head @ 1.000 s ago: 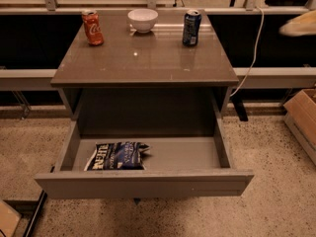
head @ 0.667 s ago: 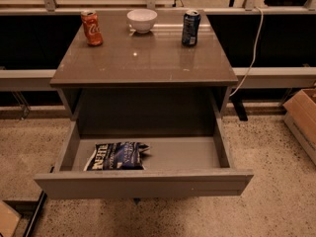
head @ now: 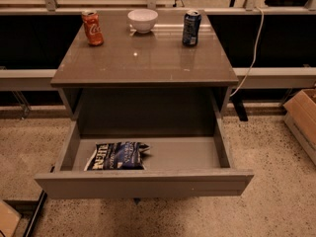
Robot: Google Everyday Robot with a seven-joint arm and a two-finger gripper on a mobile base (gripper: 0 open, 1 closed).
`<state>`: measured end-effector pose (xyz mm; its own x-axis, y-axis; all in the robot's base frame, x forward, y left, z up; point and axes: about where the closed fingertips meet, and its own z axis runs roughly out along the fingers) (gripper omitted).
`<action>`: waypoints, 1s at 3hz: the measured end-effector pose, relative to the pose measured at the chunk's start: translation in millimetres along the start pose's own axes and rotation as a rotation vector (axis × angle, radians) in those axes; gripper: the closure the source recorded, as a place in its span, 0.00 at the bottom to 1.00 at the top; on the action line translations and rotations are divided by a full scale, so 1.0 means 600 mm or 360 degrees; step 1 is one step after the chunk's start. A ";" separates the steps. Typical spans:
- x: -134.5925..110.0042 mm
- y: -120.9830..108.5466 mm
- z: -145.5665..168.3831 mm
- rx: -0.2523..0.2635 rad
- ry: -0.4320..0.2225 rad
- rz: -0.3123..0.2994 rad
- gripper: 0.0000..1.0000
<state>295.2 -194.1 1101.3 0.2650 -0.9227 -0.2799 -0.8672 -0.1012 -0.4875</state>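
My gripper is not in this view. A grey cabinet table [head: 143,58] stands in front of me with its drawer [head: 143,183] pulled open. Inside the drawer, on the left side, lies a dark blue chip bag [head: 117,155]. On the tabletop at the back stand a red soda can [head: 92,27] at the left, a white bowl [head: 142,19] in the middle and a dark blue can [head: 191,28] at the right. All three stand upright and apart from each other.
A white cable [head: 252,53] hangs down behind the table's right side. A cardboard box [head: 303,117] sits on the speckled floor at the right edge. Another piece of cardboard [head: 7,221] shows at the bottom left corner.
A pale shape at the upper right edge one second ago has left the view. The cans, bowl, bag and drawer have not moved.
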 end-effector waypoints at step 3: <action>-0.023 -0.007 -0.015 0.0059 0.0013 -0.0040 0.25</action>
<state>291.5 -184.4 1114.3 0.2829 -0.9231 -0.2604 -0.8440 -0.1106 -0.5249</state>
